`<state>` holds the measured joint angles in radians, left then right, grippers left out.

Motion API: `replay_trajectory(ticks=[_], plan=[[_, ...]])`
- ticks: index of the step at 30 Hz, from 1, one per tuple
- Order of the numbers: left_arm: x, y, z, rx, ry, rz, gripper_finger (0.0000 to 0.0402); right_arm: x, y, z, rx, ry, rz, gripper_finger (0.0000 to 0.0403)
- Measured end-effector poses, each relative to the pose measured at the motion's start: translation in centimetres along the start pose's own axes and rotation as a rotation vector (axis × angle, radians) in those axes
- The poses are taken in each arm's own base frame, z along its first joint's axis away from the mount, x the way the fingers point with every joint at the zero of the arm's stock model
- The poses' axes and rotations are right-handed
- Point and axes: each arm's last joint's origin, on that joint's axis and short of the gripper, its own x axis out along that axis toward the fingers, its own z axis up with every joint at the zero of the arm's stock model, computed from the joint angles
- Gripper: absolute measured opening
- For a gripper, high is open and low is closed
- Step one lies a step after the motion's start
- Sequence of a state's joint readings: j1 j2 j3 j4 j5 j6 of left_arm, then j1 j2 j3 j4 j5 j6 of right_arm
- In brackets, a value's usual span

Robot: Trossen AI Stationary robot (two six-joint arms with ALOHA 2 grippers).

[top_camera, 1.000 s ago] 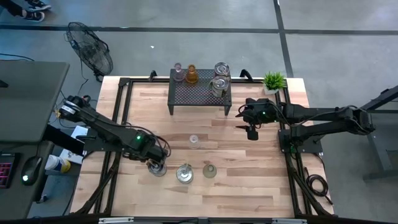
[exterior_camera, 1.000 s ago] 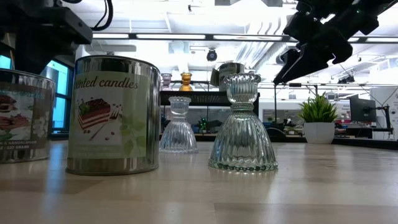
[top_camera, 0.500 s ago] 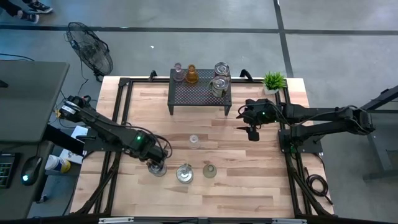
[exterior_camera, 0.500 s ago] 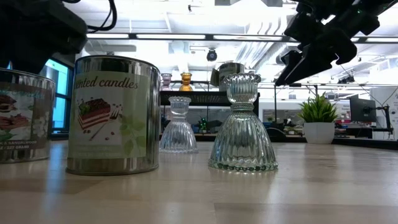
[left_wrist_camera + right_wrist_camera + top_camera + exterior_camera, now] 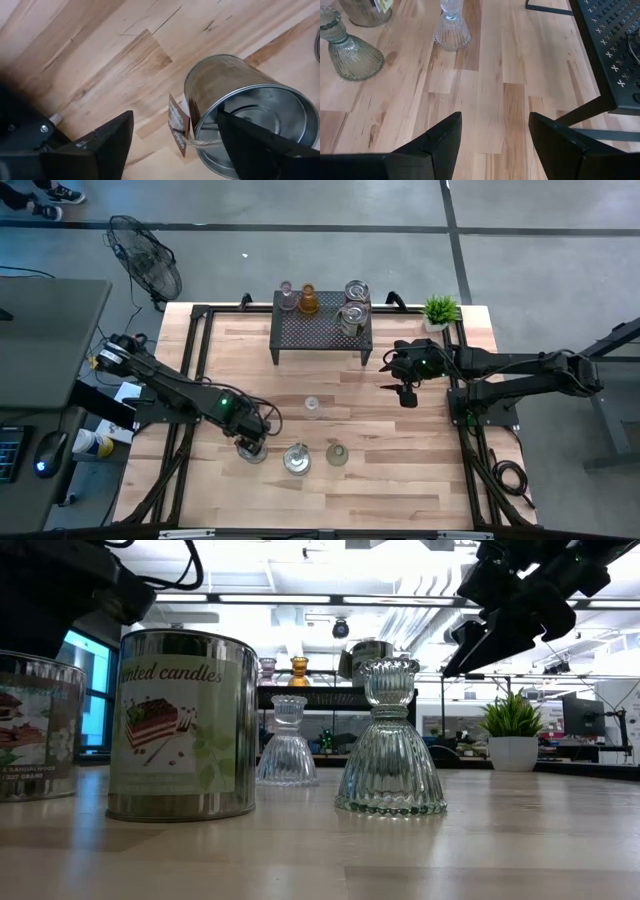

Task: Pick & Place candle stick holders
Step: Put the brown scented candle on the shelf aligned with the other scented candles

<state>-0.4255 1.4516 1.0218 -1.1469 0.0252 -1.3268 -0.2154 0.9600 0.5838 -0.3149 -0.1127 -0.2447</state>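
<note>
Tabletop: pale butcher-block wooden tabletop (image 5: 400,480) inside a black metal frame, seen whole from above.

Left end effector: the left end effector (image 5: 172,137) is at the front left of the tabletop, over an open silvery metal tin (image 5: 245,112) with a small brown paper tag tied on by twine. Its two dark fingers stand wide, one outside the tin and the other over its open mouth, neither visibly touching it. In the high view the same left end effector (image 5: 250,442) sits just above that tin.

Right end effector: the right end effector (image 5: 404,393) hangs above bare wood at the right of the tabletop, well apart from every holder. Its fingers are spread wide with nothing between them; the wrist view shows only tabletop in the gap (image 5: 495,140).

Front row: beside the tin stands a second silvery metal tin with a printed scented-candle label (image 5: 180,725), then a pale green ribbed glass candlestick holder with a bell-shaped base (image 5: 390,740), all upright and near each other along the front.

Middle: a small clear ribbed glass candlestick holder (image 5: 312,407) stands alone, upright, between the front row and the shelf.

Shelf: a black perforated metal riser shelf (image 5: 310,330) at the back centre carries a pinkish glass holder (image 5: 287,295), an amber-orange glass holder (image 5: 308,301) just beside it, and two silvery metal tins (image 5: 354,305) at its right end.

Back right corner: a small potted green plant in a white pot (image 5: 438,311).

Floor: a black floor fan (image 5: 145,265) beyond the tabletop's back left corner.
</note>
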Motion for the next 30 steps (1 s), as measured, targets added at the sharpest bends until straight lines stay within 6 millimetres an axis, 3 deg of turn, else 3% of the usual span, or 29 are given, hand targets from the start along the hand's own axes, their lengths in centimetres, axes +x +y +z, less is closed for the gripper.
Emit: replay_trajectory(ticks=[7,30], plan=[[1.2,-0.9,0.2,0.136,0.029,0.020,0.0210,0.0,0.0,0.0,0.019,0.001,0.000,0.0224],[1.4,-1.4,0.3,0.154,0.011,-0.015,0.0054,0.0,0.0,0.0,0.036,0.003,0.000,0.0224]])
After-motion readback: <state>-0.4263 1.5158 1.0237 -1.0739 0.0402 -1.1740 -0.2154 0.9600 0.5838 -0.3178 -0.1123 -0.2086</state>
